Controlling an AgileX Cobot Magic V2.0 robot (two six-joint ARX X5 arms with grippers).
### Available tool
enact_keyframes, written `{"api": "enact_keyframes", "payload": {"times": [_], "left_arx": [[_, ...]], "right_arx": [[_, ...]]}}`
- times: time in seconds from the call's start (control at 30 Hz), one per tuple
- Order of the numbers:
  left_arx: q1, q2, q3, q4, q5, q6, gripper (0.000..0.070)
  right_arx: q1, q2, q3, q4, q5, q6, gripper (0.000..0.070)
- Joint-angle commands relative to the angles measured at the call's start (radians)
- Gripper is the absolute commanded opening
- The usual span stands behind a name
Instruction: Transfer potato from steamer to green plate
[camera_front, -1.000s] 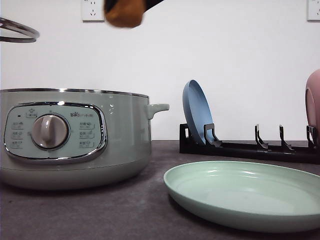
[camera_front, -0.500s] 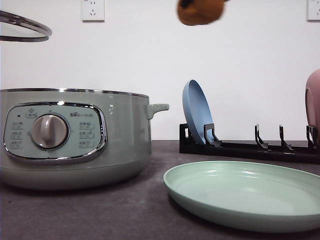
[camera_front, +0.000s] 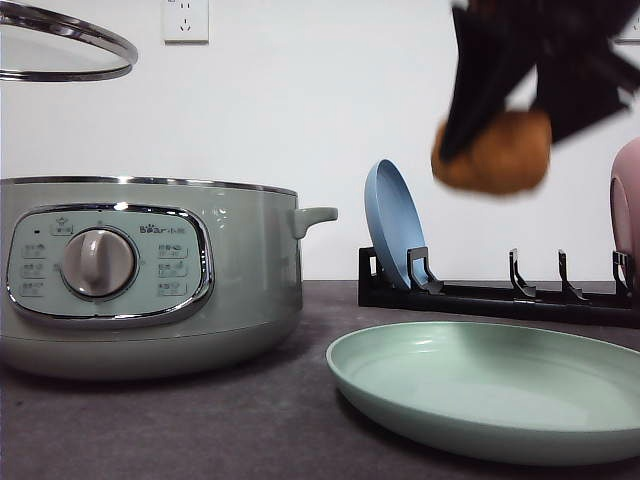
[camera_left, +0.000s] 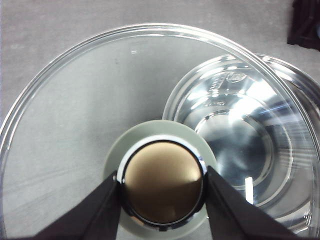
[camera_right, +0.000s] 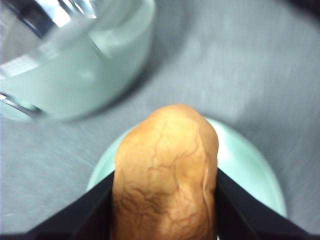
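Above the green plate (camera_front: 500, 390) right jaws clamp the potato (camera_front: 495, 152); left jaws pinch the lid knob (camera_left: 162, 186)

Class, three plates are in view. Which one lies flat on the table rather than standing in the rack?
The green plate. It lies flat on the table, while the blue plate and the pink plate stand on edge in the black rack.

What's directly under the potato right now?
The pale mint-green round plate lies below the lumpy orange-brown potato held in the right gripper; the plate's centre is hidden behind it.
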Motion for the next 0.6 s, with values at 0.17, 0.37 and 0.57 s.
{"api": "enact_keyframes", "payload": {"times": [0.17,0.37,0.57], "left_arx": [[-0.017,-0.007,0.029,0.042,0.008,-0.002,0.0002],[-0.029,-0.007,0.029,0.042,0.048,-0.002,0.0002],[-0.046,-0.007,0.029,0.041,0.054,-0.002,0.0002]], "right_arx": [[0.019,0.034,-0.154,0.186,0.008,0.131,0.0119],[0.024,0.111,-0.197,0.246,0.015,0.149,0.0142],[0.033,0.196,-0.197,0.265,0.028,0.15,0.0144]]}}
